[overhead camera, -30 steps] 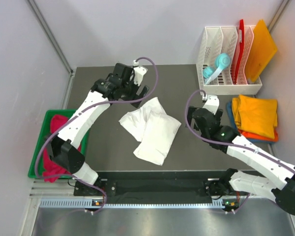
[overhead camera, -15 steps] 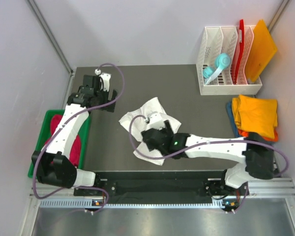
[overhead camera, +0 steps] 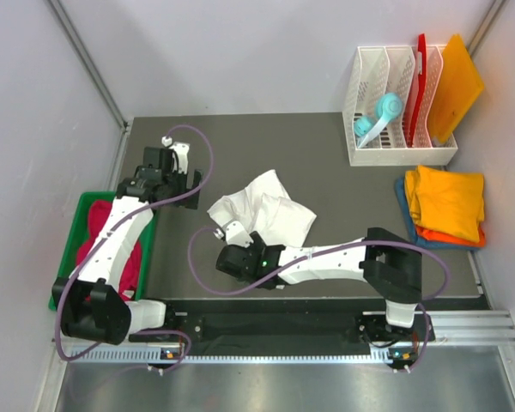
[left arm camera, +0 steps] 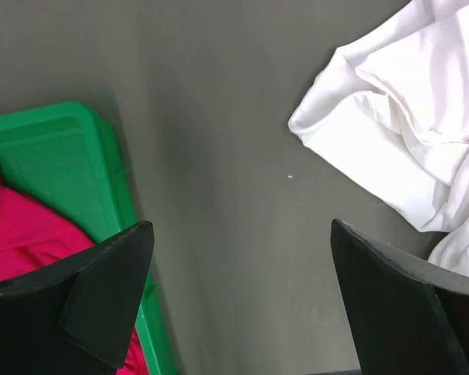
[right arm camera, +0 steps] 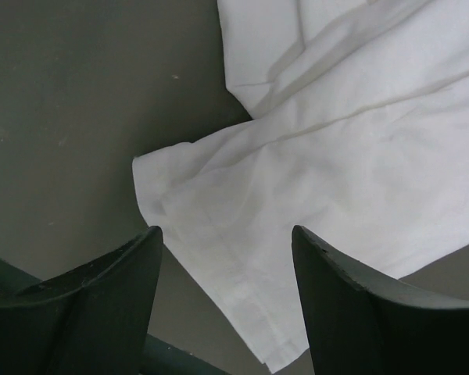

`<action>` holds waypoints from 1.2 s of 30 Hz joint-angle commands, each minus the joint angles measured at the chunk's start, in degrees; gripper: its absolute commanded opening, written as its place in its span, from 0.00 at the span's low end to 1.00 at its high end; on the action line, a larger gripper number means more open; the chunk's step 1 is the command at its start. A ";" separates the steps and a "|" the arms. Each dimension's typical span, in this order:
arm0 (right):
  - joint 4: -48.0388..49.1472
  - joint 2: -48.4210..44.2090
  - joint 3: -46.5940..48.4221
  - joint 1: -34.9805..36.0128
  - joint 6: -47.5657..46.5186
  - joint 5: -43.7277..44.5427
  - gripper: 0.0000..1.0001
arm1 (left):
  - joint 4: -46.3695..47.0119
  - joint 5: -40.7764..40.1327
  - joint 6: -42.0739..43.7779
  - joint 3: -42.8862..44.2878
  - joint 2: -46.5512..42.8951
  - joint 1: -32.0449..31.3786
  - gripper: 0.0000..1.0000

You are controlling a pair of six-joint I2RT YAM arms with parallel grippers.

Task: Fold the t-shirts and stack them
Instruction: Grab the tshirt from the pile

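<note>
A large white t-shirt (overhead camera: 270,210) lies crumpled in the middle of the dark table; it also shows in the left wrist view (left arm camera: 406,117) and the right wrist view (right arm camera: 352,133). My right gripper (overhead camera: 232,261) is open, its jaws either side of the shirt's near-left corner (right arm camera: 227,234) and just above it. My left gripper (overhead camera: 182,178) is open and empty (left arm camera: 240,234) above bare table between the shirt and the bin. A crimson-pink t-shirt (overhead camera: 99,249) lies in the green bin (overhead camera: 69,257). Folded yellow-orange (overhead camera: 446,199), orange (overhead camera: 442,235) and blue (overhead camera: 401,199) t-shirts are stacked at the right.
A white file rack (overhead camera: 395,154) at the back right holds stiff red (overhead camera: 421,77) and orange (overhead camera: 455,86) boards and a light-blue tool (overhead camera: 379,116). Grey walls close in the left, back and right. The right arm lies low across the table's near side.
My right arm has swung from the right side across to the white shirt's near-left corner. My left arm has drawn back from the shirt's far edge towards the green bin.
</note>
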 commanded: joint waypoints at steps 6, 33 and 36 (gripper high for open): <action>1.53 3.53 4.10 0.90 1.06 -2.51 0.65 | 2.89 0.29 -0.95 -2.22 -2.92 0.43 0.99; -2.96 3.45 4.72 0.90 6.07 6.36 0.06 | 3.86 0.99 -1.21 -4.06 -2.83 0.60 0.99; -4.97 2.31 5.15 0.90 7.91 9.17 0.00 | 3.68 1.08 -1.21 -4.15 -2.83 0.60 0.99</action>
